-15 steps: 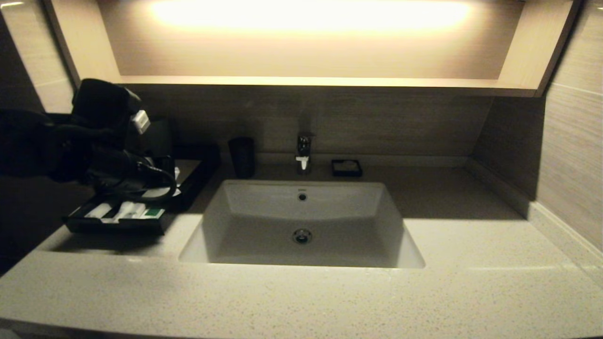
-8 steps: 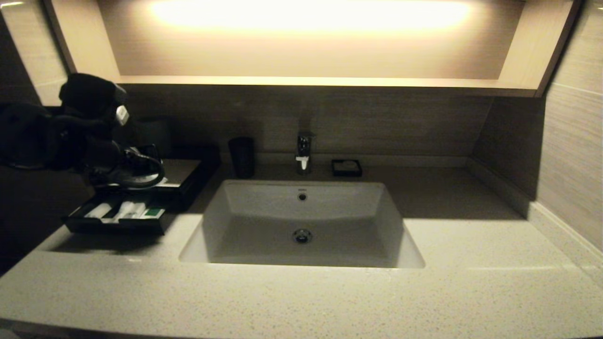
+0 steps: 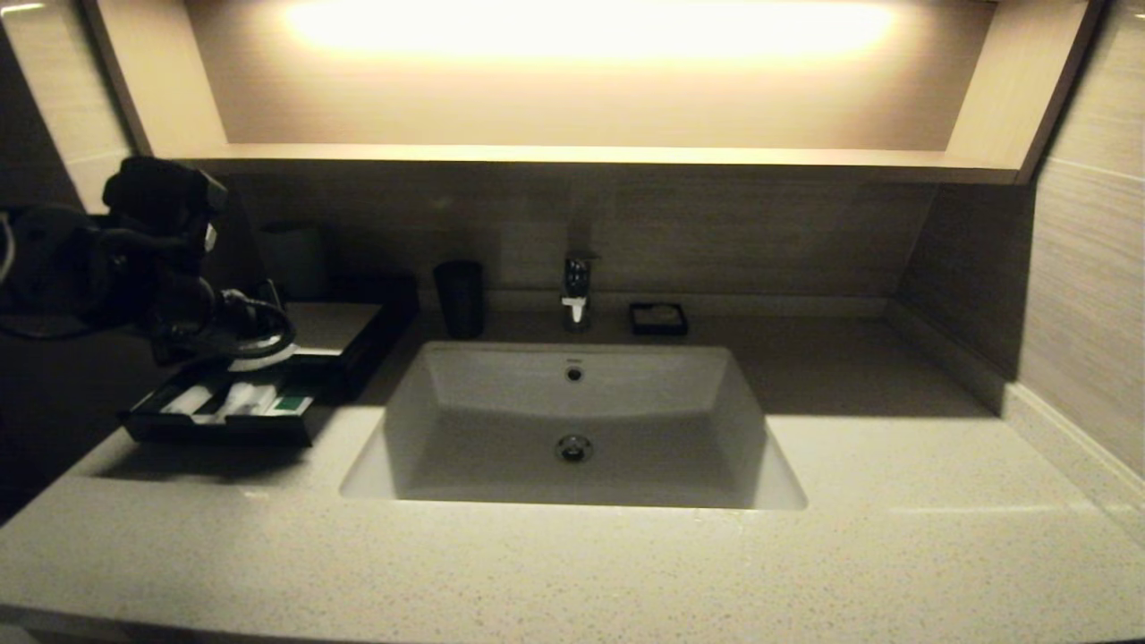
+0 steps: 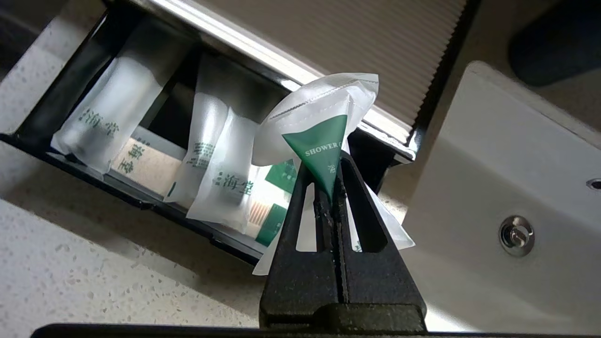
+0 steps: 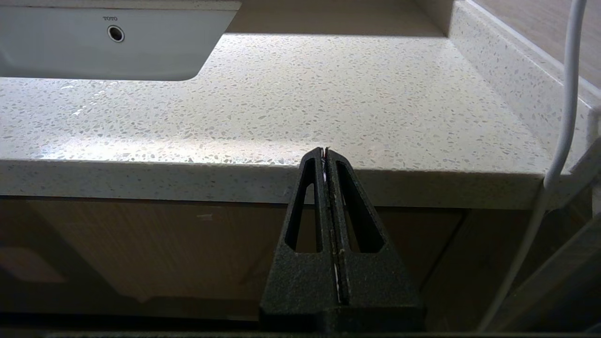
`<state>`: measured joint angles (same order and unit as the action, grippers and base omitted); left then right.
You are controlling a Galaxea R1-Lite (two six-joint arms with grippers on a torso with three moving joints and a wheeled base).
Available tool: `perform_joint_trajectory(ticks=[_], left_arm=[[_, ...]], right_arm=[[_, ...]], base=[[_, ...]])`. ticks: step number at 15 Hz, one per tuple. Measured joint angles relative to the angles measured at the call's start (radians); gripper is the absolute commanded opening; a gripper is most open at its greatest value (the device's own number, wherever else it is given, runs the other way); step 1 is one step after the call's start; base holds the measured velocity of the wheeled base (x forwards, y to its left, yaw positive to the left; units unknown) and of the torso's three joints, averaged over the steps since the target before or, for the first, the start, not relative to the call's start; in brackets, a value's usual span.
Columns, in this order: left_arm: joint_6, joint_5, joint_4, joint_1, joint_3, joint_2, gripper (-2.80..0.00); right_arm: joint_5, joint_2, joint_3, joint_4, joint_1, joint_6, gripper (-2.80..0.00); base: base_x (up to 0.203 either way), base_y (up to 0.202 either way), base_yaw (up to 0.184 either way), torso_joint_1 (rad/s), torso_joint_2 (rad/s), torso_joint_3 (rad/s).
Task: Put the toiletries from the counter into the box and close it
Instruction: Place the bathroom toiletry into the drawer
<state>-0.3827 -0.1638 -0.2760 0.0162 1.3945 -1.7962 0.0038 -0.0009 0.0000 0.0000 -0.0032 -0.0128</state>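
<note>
Counter (image 5: 291, 94) — pale speckled stone, polished, soft sheen near the edge. Sink (image 3: 572, 420) smooth glossy white ceramic, shiny metal drain (image 4: 516, 234). Box (image 4: 70, 89) black, matt walls, top panel finely ribbed with a bright metal-looking strip along its front. Packets (image 4: 220, 178) in the tray: frosted translucent plastic, soft, crinkled. Shower cap pouch (image 4: 319, 126) same frosted film (green printed label, sealed seam) pinched in left gripper (image 4: 331, 188) — fingers black, grainy matt plastic. Cabinet front (image 5: 164, 244) wood-grain, matt.
</note>
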Motion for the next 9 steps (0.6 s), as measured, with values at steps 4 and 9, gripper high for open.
perform_joint_trajectory(ticks=[4,9], left_arm=[[-0.012,-0.001,-0.001,0.009,-0.006,-0.01,-2.8],[-0.037,-0.001,-0.002,0.009,-0.023,-0.028,-2.8]], right_arm=[[0.0,0.0,0.0,0.0,0.0,-0.001,-2.8],[0.0,0.0,0.0,0.0,0.0,0.0,-2.8]], base=[[0.0,0.0,0.0,0.0,0.0,0.0],[0.0,0.0,0.0,0.0,0.0,0.0]])
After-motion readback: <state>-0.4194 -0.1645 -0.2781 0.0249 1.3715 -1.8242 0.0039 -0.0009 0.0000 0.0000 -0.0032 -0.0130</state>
